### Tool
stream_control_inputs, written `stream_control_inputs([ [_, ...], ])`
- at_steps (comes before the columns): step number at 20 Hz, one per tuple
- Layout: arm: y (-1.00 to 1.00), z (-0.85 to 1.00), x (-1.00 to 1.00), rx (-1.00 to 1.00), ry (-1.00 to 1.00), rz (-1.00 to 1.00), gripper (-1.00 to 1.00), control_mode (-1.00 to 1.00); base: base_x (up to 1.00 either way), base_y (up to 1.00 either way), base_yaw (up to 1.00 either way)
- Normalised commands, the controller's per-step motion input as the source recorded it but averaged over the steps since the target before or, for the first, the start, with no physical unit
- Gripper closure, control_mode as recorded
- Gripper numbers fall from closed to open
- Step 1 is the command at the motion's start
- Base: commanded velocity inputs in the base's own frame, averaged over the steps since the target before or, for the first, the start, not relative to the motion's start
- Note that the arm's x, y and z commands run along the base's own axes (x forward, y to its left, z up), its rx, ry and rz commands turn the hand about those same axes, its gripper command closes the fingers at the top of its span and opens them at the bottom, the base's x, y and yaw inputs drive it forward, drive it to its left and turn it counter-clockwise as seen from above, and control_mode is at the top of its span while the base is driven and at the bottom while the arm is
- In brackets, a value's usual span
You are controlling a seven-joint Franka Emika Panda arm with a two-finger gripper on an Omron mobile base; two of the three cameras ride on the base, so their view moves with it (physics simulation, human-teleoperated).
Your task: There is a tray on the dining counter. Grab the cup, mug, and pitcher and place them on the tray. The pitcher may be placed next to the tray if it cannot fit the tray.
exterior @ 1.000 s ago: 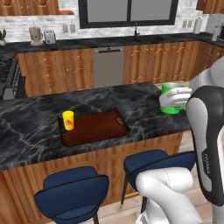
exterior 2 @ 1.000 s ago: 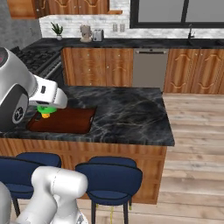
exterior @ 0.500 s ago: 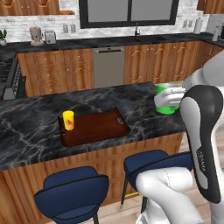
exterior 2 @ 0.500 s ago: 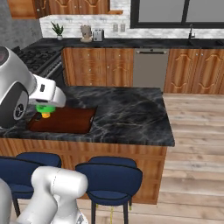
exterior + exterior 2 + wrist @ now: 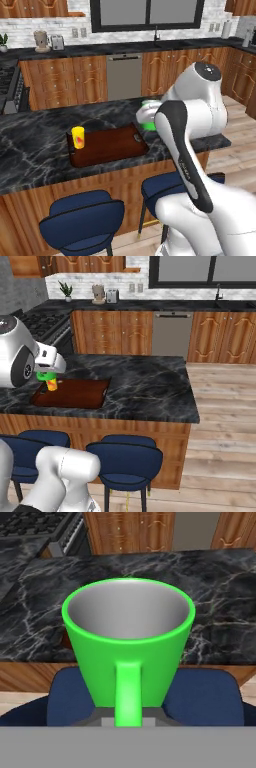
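I see the gripper (image 5: 128,719) clamped on the green mug (image 5: 129,643), upright, above the dining counter (image 5: 40,135) edge near the tray (image 5: 110,147).

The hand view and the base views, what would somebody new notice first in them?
First the bright green mug, big in the hand view, handle toward the camera, carried by the gripper above the dining counter. Then the small yellow cup standing at the left end of the reddish-brown tray.
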Motion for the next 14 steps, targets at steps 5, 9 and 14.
stream_control_inputs([
  [5,0.58,-0.46,0.85,0.00,0.06,0.03,1.00,-1.00,0.00,0.00,0.00],
  [9,0.52,-0.55,0.67,0.00,0.05,0.02,1.00,-1.00,0.00,0.00,0.00],
  [14,0.48,-0.56,0.66,0.00,0.05,0.03,1.00,-1.00,0.00,0.00,0.00],
])
